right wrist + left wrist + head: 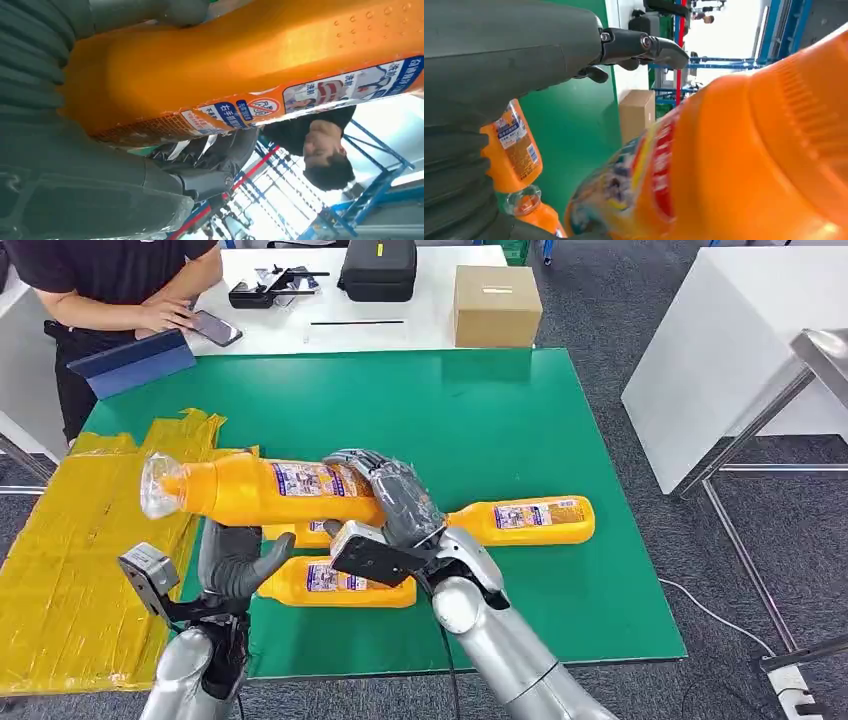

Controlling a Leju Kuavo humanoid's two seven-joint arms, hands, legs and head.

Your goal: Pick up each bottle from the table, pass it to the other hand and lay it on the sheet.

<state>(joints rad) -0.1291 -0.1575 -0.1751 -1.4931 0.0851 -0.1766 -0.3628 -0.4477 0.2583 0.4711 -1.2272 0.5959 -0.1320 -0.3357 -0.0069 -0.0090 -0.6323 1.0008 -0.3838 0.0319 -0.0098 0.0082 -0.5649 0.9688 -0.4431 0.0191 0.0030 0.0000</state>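
Lying at far left: yellow sheet (90, 550), no bottle on it. Left hand (235, 562), fingers apart, waits beneath raised bottle (270, 490), which right hand (395, 502) grips above the green table (500, 410). Step: handover. Next: left hand must close before right lets go.

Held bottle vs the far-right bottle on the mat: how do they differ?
The held bottle is lifted off the table in the right hand; the far-right bottle lies flat on the green mat, untouched. The held bottle's neck points left, the far-right bottle's base points right. Both are orange with blue labels.
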